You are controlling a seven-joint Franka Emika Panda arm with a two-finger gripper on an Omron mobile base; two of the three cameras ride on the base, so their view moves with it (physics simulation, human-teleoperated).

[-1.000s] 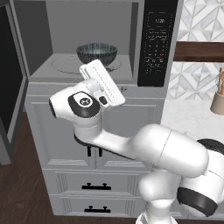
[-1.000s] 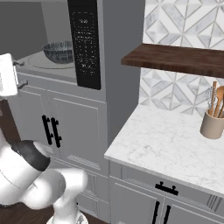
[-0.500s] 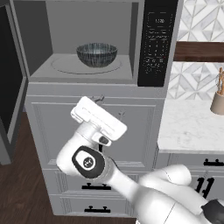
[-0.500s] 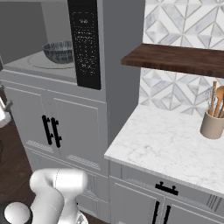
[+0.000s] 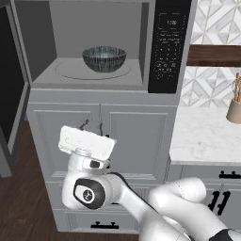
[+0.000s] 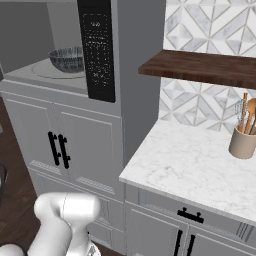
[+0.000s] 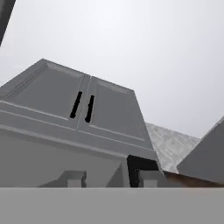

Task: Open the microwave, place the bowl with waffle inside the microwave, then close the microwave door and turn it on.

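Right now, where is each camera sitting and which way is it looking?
Left base view: behind the arm on its left, looking forward at the open microwave with the bowl inside; the white arm and hand rise from the lower right.
Right base view: behind the arm on its right, facing the microwave's keypad side, the counter and the utensil pot; the white arm shows at the lower left.
Hand view: on the hand, tilted up at the cabinet doors; two finger tips show at the bottom.
Both base views share the microwave, bowl and utensil pot.
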